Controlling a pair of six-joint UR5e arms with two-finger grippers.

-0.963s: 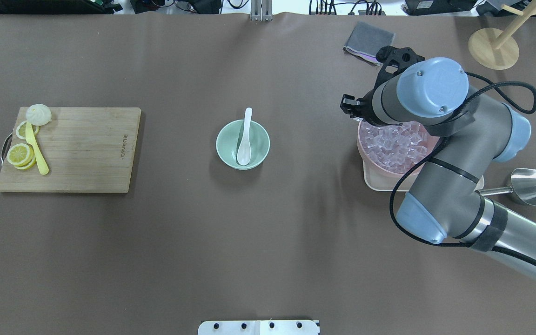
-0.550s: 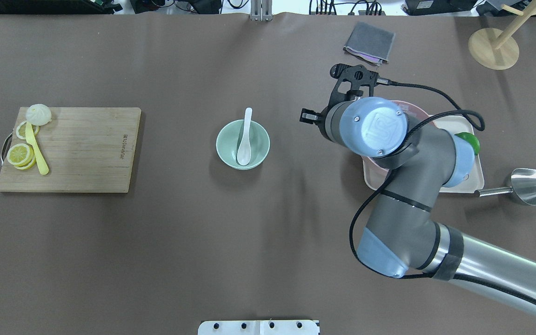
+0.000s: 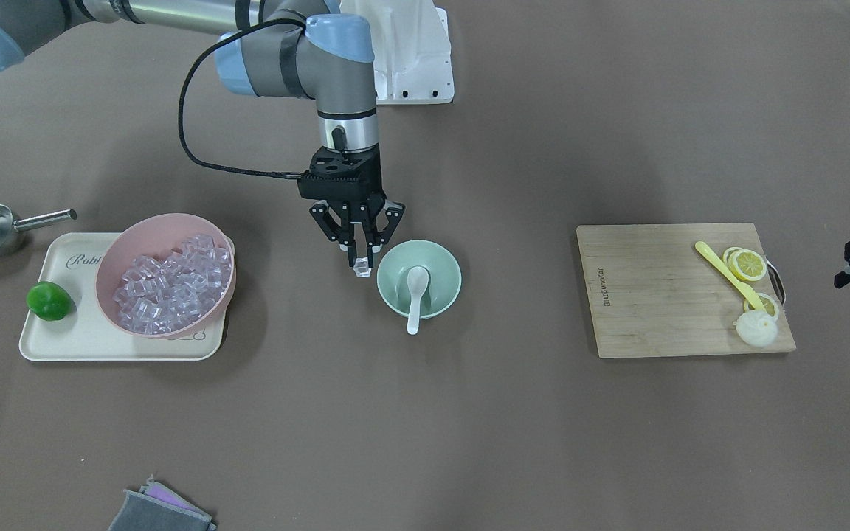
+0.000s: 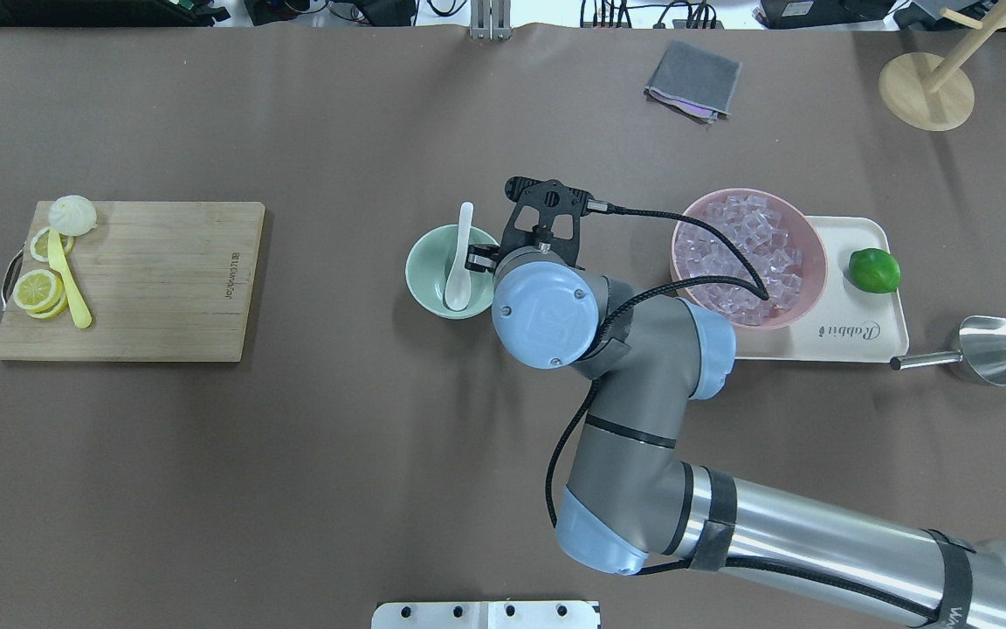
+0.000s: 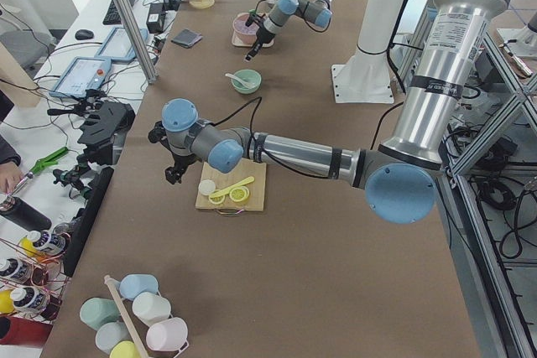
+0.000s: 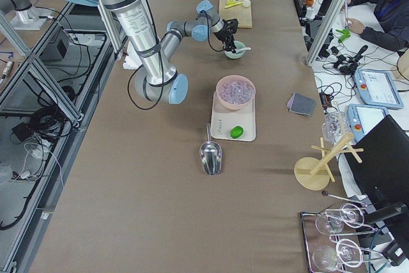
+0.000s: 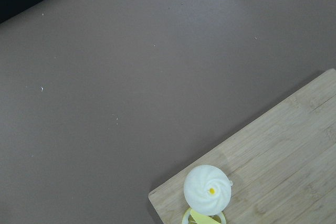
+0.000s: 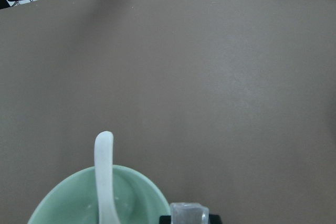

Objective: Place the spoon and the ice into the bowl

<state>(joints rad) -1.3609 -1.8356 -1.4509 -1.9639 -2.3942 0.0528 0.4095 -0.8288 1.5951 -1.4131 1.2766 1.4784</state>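
Right gripper [image 3: 359, 259] pinches a small clear ice cube [image 3: 361, 271] just beside the rim of the small mint-green bowl [image 3: 448, 262], mid-table, far from every edge. The white glossy soup spoon [image 3: 416, 289] is already inside (handle overhanging). Centre the cube over the hollow, lower it, then release, avoiding the rim.

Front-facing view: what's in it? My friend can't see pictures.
The right gripper holds an ice cube just beside the rim of a green bowl with a white spoon in it. On the picture's left, a pink bowl full of ice sits on a tray; on the right lies a board with lemon slices.
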